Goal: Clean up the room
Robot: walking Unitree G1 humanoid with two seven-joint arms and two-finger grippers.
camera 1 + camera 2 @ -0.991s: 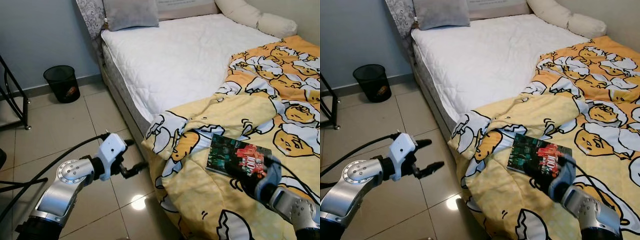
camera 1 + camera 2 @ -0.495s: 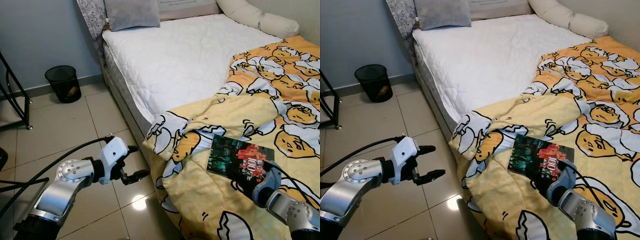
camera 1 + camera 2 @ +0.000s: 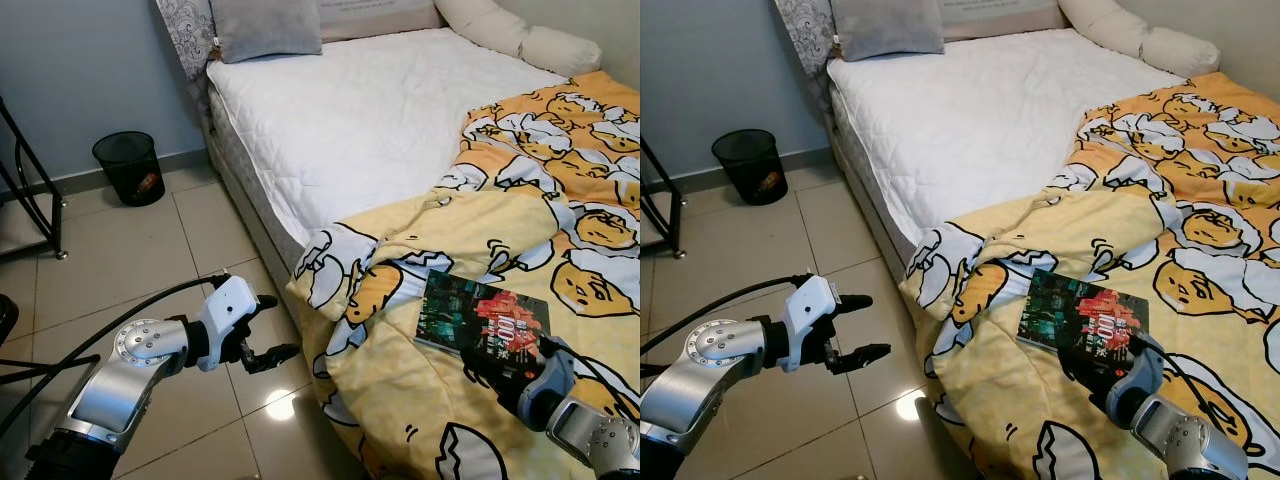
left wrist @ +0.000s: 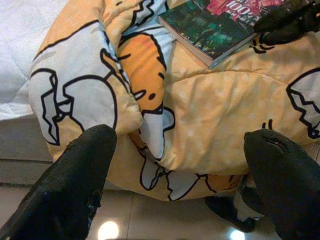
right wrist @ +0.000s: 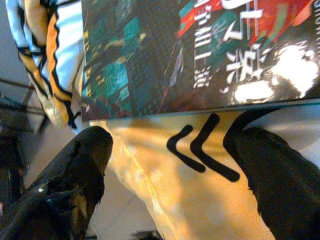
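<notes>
**Right gripper at the book's near edge on the blanket**

A book with a dark green and red cover lies flat on the yellow cartoon-print blanket, near the foot corner of the bed where the blanket bunches and spills over the side. The right gripper sits just at the book's near edge. In the right wrist view its two black fingers stand spread wide, one to each side, with the book's edge across the gap ahead and blanket between them; they grip nothing. Whether a fingertip touches the cover is hard to tell from the head views.

The left gripper hangs over the tiled floor beside the bed's long side, its fingers parted and empty, pointing toward the hanging fold of blanket.

Beyond the blanket, the white mattress lies bare up to the grey pillow at the head. A black wastebasket stands on the floor by the wall, well apart from both arms. A black metal frame is cut off at the picture's left edge, and the right arm is cut off at the lower right corner.
</notes>
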